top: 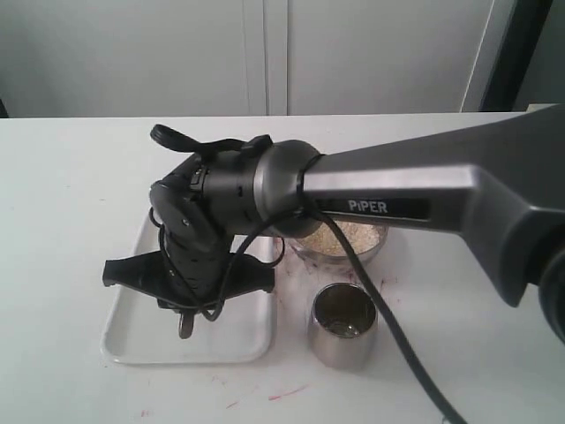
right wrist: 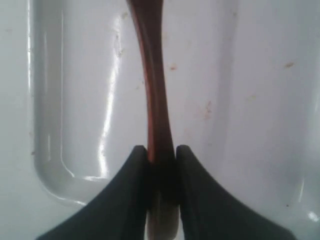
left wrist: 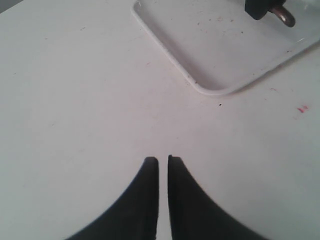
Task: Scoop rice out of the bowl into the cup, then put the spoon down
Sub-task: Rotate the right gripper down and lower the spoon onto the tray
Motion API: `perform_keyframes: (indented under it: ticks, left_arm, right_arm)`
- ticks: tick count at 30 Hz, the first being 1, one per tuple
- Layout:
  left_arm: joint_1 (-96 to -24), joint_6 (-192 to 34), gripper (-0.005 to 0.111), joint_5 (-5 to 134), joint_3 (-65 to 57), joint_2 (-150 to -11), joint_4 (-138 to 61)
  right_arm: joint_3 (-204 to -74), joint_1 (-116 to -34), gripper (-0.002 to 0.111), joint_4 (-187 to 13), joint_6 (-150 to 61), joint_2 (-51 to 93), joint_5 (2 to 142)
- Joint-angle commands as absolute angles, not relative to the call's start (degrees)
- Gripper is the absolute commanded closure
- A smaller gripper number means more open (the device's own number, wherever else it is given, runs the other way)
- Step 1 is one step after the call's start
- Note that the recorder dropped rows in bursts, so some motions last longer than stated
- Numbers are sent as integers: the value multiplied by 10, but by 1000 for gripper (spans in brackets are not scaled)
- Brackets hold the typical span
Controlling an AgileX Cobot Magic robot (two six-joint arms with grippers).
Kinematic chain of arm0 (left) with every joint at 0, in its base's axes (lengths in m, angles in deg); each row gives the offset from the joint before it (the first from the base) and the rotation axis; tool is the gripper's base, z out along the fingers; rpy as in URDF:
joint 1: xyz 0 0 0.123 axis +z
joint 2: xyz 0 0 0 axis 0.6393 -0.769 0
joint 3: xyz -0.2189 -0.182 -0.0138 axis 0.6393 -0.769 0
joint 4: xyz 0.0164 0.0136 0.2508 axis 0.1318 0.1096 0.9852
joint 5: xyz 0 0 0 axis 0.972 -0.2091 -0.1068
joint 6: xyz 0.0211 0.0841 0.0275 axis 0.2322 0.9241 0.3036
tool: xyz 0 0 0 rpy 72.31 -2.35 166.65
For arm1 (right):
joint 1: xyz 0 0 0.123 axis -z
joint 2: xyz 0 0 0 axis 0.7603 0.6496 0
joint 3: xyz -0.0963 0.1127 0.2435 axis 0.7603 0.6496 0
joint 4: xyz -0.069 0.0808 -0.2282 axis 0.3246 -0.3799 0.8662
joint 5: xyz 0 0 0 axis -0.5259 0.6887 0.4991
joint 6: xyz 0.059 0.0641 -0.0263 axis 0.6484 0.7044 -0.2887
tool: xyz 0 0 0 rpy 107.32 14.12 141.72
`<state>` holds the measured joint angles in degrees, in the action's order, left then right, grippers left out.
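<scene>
My right gripper is shut on the thin handle of the dark reddish-brown spoon, holding it just over the white tray. In the exterior view this gripper points down at the tray, and a small rounded end of the spoon pokes out below it. The silver bowl of rice is partly hidden behind the right arm. In front of the bowl stands the steel cup. My left gripper is slightly open, holding nothing, over bare table.
A rounded corner of the tray lies beyond the left gripper. Small red smears mark the white table near its front. The right arm's cable hangs past the cup.
</scene>
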<state>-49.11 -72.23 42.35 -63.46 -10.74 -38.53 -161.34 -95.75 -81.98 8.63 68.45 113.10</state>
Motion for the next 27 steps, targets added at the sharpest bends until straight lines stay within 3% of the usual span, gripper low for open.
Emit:
perform_keyframes:
  ticks: [1, 27]
  left_arm:
    - [-492, -726, 92, 404, -640, -106, -385]
    - [-492, -726, 92, 404, -640, -106, -385]
  right_arm:
    - [-1615, -949, 108, -814, 88, 681, 1119]
    - [-1615, -928, 108, -815, 88, 700, 1171]
